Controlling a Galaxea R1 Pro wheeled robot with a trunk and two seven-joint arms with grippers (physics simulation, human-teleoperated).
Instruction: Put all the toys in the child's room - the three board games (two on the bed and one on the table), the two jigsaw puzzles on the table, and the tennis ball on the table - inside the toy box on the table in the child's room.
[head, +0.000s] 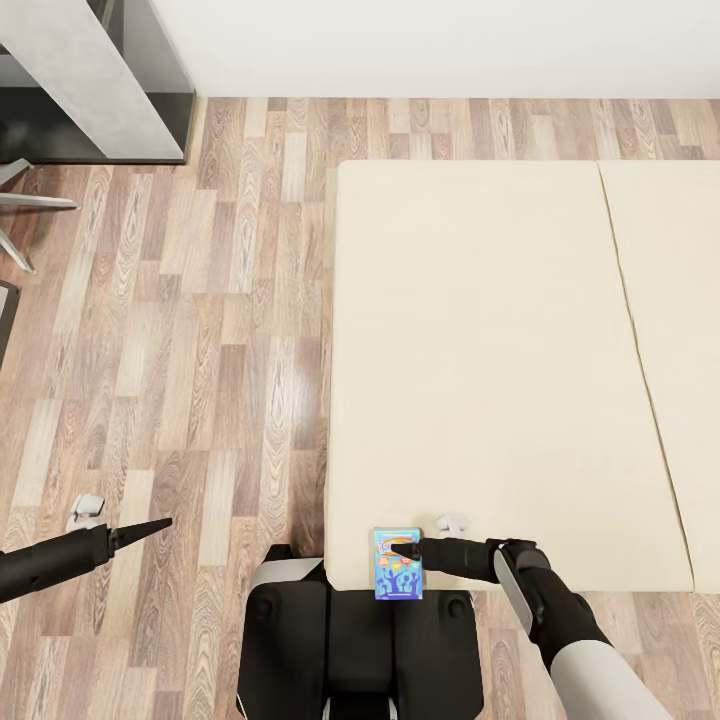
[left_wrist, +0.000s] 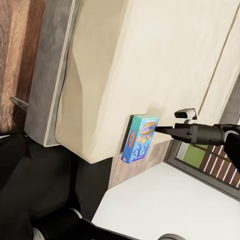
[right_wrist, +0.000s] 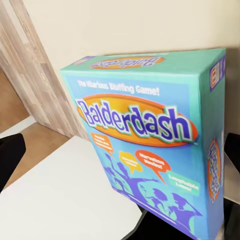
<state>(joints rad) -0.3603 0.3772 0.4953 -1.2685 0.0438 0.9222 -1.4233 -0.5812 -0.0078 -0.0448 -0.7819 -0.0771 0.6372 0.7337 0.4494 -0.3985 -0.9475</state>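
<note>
Balderdash box (head: 398, 577) at the bed (head: 500, 350) edge: right gripper (head: 400, 548) touches it, not clamped; left gripper (head: 160, 524) open, empty.

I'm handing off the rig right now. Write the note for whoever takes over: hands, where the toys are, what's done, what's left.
Right hand: at the blue board game, fingers either side of the box in the right wrist view; it is not clamped.
Left hand: nothing in it, tips apart, out over the wood floor.
The blue board game lies at the near edge of the bed, by its corner in front of the robot's trunk.
Done: reach to the blue game. The rest of the visible bed cover is bare.
Left: close the grip, lift the game, carry it to the toy box on the table.
</note>
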